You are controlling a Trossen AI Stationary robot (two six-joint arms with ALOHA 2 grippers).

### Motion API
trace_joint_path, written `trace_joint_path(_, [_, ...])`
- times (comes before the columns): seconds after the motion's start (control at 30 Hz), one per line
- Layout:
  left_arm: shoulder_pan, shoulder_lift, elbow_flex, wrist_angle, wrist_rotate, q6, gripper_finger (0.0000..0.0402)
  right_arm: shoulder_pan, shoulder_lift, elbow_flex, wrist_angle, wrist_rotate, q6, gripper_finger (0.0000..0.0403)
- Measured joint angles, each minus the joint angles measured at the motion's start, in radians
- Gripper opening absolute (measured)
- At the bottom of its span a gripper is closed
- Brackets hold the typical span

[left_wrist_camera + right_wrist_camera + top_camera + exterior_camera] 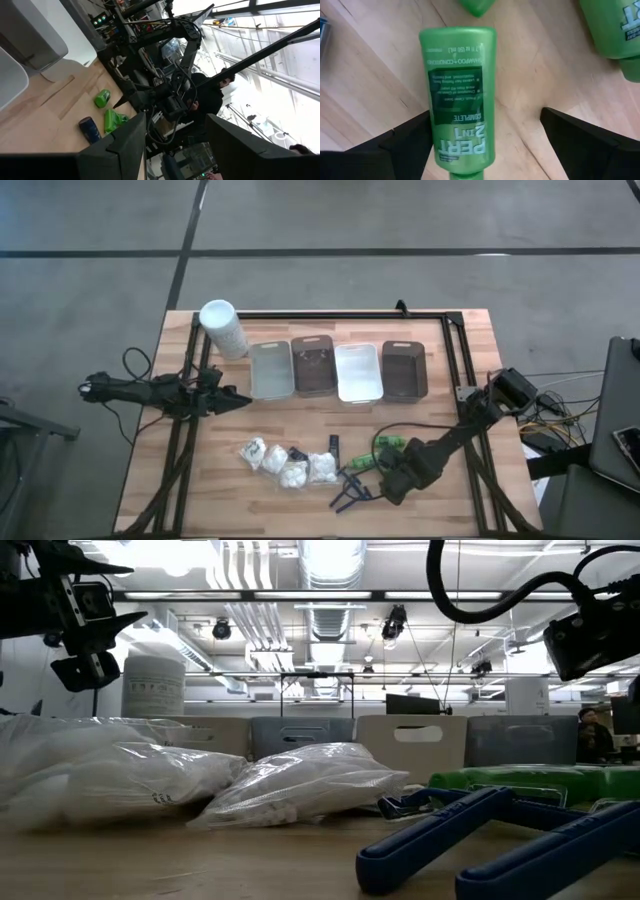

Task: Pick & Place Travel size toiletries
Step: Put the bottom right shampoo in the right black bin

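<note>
The toiletries lie on the near half of the table: white lumpy packets [285, 463], small black blocks [333, 445], dark blue razors [350, 485] and green bottles [388, 444]. My right gripper [388, 478] hovers low over the green bottles, open. In the right wrist view one green bottle [460, 95] lies flat on the wood between its two fingers, which stand on either side of it [492, 145]. My left gripper [238, 398] waits open near the table's left edge, away from the items [175, 145]. In the low view, packets [300, 785] and razors [480, 840] fill the foreground.
Several rectangular trays sit side by side at the far side: grey [270, 370], brown [313, 365], white [359, 372], brown [404, 370]. A tall white cylinder [222, 328] stands at the far left. A second green bottle [615, 35] lies close beside the right gripper.
</note>
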Motion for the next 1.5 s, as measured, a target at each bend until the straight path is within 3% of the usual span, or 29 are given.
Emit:
trace_joint_path(0.63, [0.000,0.000,0.000,0.000,0.003,0.001,0.0211,0.013,-0.006,0.039,-0.019,-0.031,0.021,0.0148])
trace_joint_path(1.03, [0.000,0.000,0.000,0.000,0.004,-0.001,0.0211,0.016,-0.010,0.193,-0.023,-0.038,0.213,0.0143])
trace_joint_path(1.27, [0.000,0.000,0.000,0.000,0.006,-0.002,0.0211,0.013,-0.031,0.344,-0.193,0.142,0.390,0.0144])
trace_joint_path(1.5, [0.000,0.000,0.000,0.001,0.015,-0.009,0.0211,0.004,-0.128,0.353,-0.292,0.292,0.561,0.0143])
